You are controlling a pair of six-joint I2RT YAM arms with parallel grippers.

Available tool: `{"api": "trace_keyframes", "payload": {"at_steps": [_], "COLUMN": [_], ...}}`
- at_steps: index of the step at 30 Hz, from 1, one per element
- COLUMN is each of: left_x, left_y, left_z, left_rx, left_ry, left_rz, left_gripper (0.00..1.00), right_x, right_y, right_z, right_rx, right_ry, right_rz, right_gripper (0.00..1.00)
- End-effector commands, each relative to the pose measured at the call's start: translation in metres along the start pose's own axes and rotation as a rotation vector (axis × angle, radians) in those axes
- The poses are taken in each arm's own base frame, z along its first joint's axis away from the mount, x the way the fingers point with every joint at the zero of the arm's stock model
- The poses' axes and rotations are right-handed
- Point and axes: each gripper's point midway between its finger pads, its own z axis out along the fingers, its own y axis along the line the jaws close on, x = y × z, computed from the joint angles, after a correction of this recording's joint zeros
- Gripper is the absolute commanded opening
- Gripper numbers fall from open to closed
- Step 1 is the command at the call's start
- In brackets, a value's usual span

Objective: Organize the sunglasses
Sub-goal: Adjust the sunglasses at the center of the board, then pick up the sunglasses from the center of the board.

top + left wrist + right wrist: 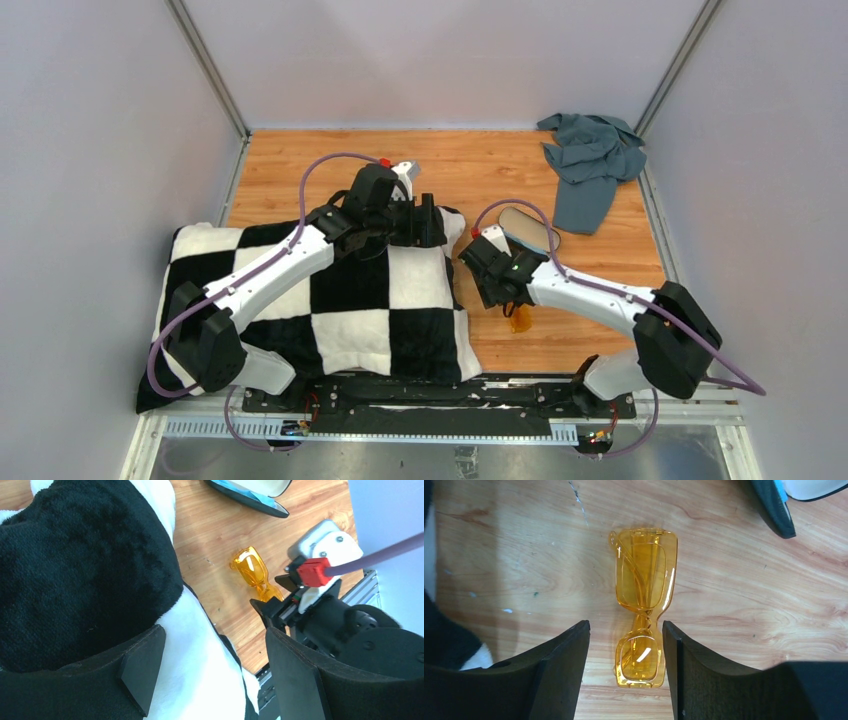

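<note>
Sunglasses (644, 605): folded amber pair, flat on the wooden table (524, 555), beside the checkered blanket (75, 580) and near the open black case (774, 505).
Right gripper (625, 627): right over them, jaws spread. One lens sits between the fingers and the other pokes out past the tips. Nothing is pinched.
Long axis: runs along the fingers, straight through the gap.
Left gripper (212, 640): jaws wide apart above the blanket, holding nothing.
</note>
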Motion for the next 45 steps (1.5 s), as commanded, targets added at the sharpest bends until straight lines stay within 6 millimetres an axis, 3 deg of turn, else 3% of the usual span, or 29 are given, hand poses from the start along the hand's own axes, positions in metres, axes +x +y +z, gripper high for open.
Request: {"api": "trace_keyframes", "payload": {"at_steps": [1, 6, 17, 38, 45], "left_x": [0.006, 0.008, 0.008, 0.003, -0.006], "left_y": [0.001, 0.001, -0.006, -0.060, -0.067], "left_z": [0.000, 0.000, 0.000, 0.027, 0.061], "left_rx": [0.016, 0.020, 0.051, 0.141, 0.145], "left_ry": [0.016, 0.021, 0.029, 0.074, 0.109], "left_rz": [-0.004, -0.004, -0.003, 0.081, 0.064], "left_gripper": [0.78, 0.78, 0.79, 0.79, 0.79], "right_x": [-0.014, -0.006, 0.010, 0.030, 0.027], "right_y": [0.000, -0.013, -0.005, -0.021, -0.031], "right_z": [-0.016, -0.004, 0.014, 0.042, 0.035], "right_rx": [-0.048, -0.160, -0.454, -0.349, -0.301], "right_ry": [-0.050, -0.018, 0.050, 0.103, 0.067], "right_rz": [0.038, 0.137, 0.247, 0.288, 0.296], "right_gripper": [0.62, 0.65, 0.61, 0.39, 0.30]}}
